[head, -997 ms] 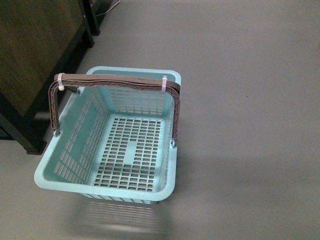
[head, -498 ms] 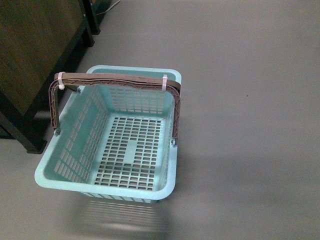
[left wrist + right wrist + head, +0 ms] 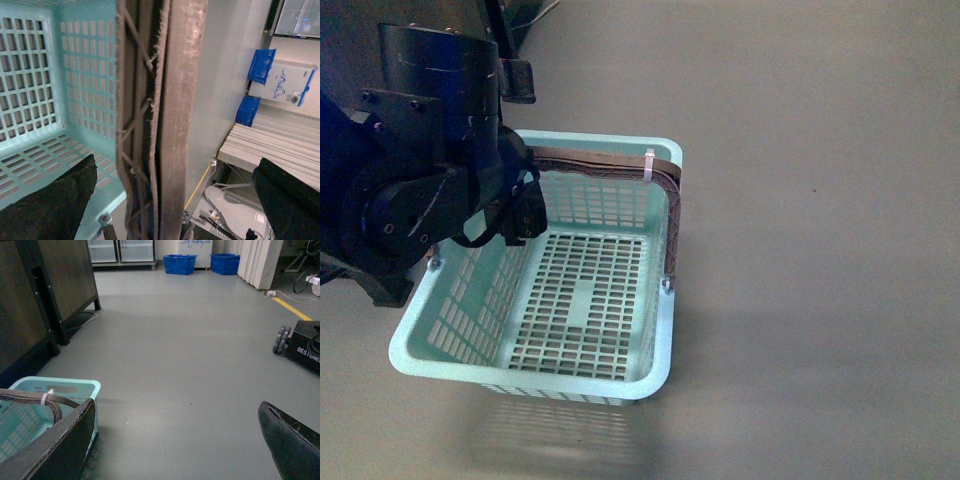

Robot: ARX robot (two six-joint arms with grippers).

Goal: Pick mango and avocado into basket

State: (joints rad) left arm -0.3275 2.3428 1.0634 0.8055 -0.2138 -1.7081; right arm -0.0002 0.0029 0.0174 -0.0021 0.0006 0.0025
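Left arm (image 3: 420,190) fills the upper left. Its hand (image 3: 518,200) is at the left end of the brown handles (image 3: 610,163) and hides that end. White zip tie (image 3: 648,166) on the right end. Teal basket (image 3: 658,365) rests on grey floor (image 3: 820,250).

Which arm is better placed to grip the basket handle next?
Left, probably: the left hand is open astride the handle of the basket, while the right hand, also open, looks over the floor beside it.

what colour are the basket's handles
Brown-grey handles, seen best in the left wrist view, on the pale teal basket.
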